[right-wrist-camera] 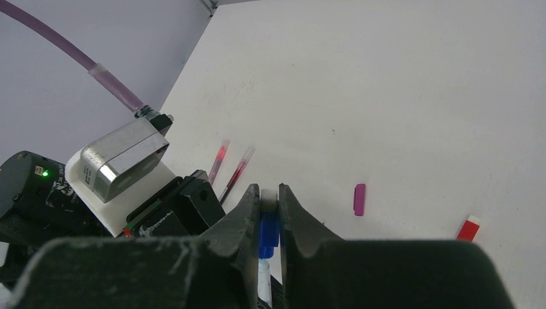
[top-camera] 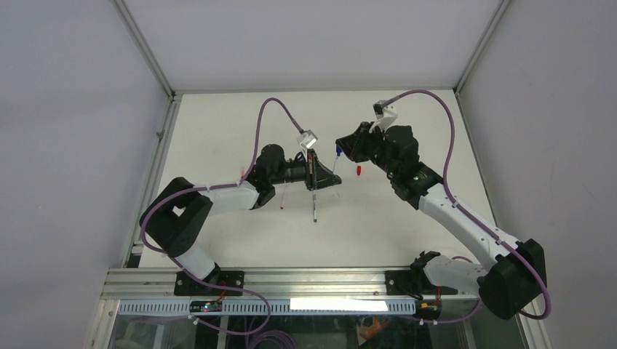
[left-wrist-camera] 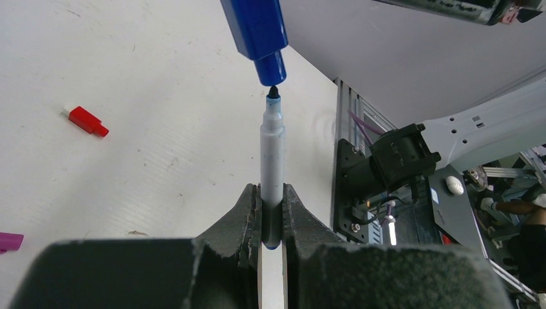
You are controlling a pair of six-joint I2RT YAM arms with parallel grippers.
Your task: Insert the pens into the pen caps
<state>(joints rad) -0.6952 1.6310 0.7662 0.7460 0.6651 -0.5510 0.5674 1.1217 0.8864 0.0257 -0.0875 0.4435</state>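
Overhead, the left arm (top-camera: 225, 195) and right arm (top-camera: 458, 214) meet above the white surface (top-camera: 218, 123), well inside its edges. Left wrist: left jaws pinch a white-barrelled, blue-tipped pen (left-wrist-camera: 272, 154), nib just short of the stubby blue plastic cap (left-wrist-camera: 261, 32), unseated. Right wrist: right jaws pinch that cap; a red cap (right-wrist-camera: 470, 227), a magenta cap (right-wrist-camera: 359, 199) and two reddish pens (right-wrist-camera: 219, 156) lie waiting.

blue cap (left-wrist-camera: 257, 29): top cut off by the upper edge in the left wrist view; in the right wrist view mostly hidden between the fingers (right-wrist-camera: 248, 215) of the right tool (right-wrist-camera: 269, 193)
white pen (left-wrist-camera: 272, 154): lower end visible between the fingers of the left tool (left-wrist-camera: 272, 193)
magenta cap (left-wrist-camera: 9, 242): cut by the left edge, left wrist view
pinkish-red pen (right-wrist-camera: 219, 158) and dark red pen (right-wrist-camera: 237, 172): blurred, near ends behind the left arm (right-wrist-camera: 38, 193)
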